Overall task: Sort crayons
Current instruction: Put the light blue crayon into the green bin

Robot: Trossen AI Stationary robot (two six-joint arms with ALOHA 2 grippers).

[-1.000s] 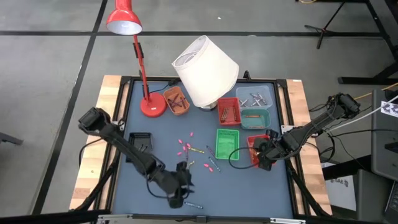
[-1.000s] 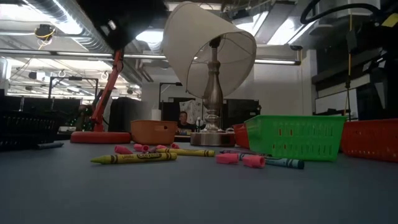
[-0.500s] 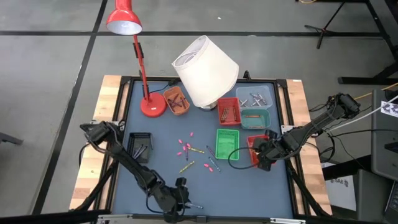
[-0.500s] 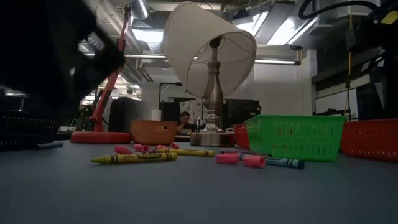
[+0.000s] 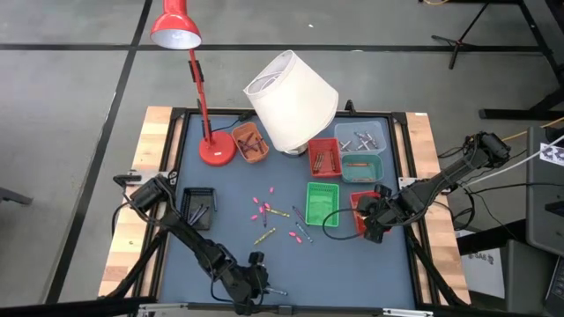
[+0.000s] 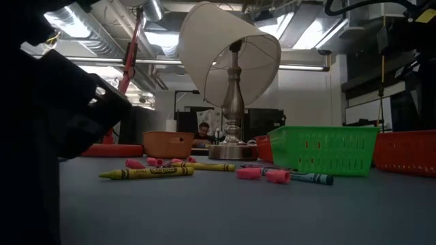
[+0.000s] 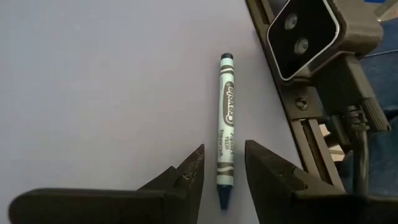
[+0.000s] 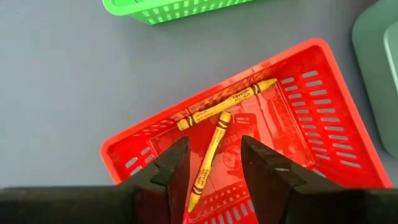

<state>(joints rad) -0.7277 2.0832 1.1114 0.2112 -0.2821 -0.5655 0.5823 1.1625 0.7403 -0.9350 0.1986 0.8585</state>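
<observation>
The left pincer [image 7: 222, 171] hangs low at the near edge of the dark blue surface [image 5: 229, 233], its two dark fingers [image 7: 189, 174] spread apart on either side of a thin blue paper-wrapped crayon [image 7: 225, 127] that lies flat just beside the surface's black frame rail and a grey camera housing [image 7: 311, 34]; neither finger visibly touches the crayon. In the low view the left arm's dark bulk blocks the near left side. The right pincer [image 8: 214, 165] is released, its fingers parted above a red slotted plastic basket [image 8: 323, 118] that holds two yellow crayons [image 8: 224, 102], next to a green slotted plastic basket [image 5: 322, 201]. Mid-surface lie scattered pink erasers and loose crayons [image 5: 269, 216] in yellow and blue. Farther back stand a red desk lamp [image 5: 189, 53], a tilted white-shaded table lamp [image 5: 291, 88], a brown rectangular basket [image 5: 249, 142] and a small black tray [image 5: 197, 207]
</observation>
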